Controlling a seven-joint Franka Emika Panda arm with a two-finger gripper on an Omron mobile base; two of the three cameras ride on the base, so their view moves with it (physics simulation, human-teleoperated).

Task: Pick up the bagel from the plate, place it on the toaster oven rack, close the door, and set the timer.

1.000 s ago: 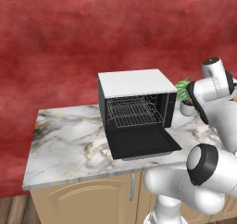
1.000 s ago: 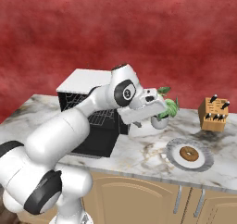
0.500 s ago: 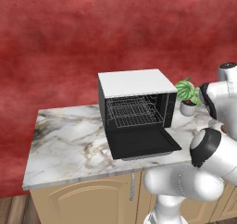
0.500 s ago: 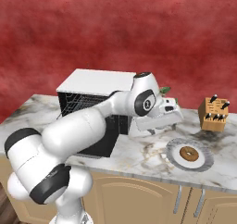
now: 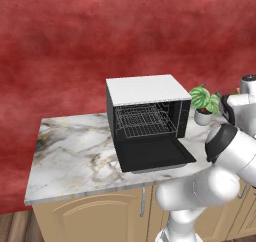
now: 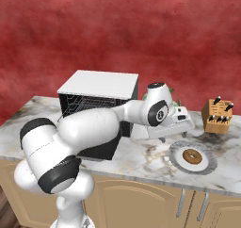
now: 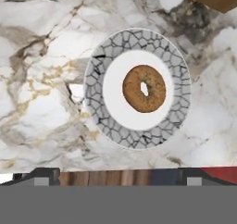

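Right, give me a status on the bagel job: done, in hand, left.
Done: nothing beyond the toaster oven already standing with its door dropped open and the rack exposed. In hand: the gripper hovers open above the plate, where the bagel lies untouched; the fingers hold nothing. Left: grasp the bagel, carry it to the rack, shut the door, set the timer.

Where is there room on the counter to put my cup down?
The widest bare marble lies left of the toaster oven, out to the counter's left end. A smaller bare strip sits between the open door and the plate. The right end is crowded: plate with bagel, knife block, potted plant, and the arm above.
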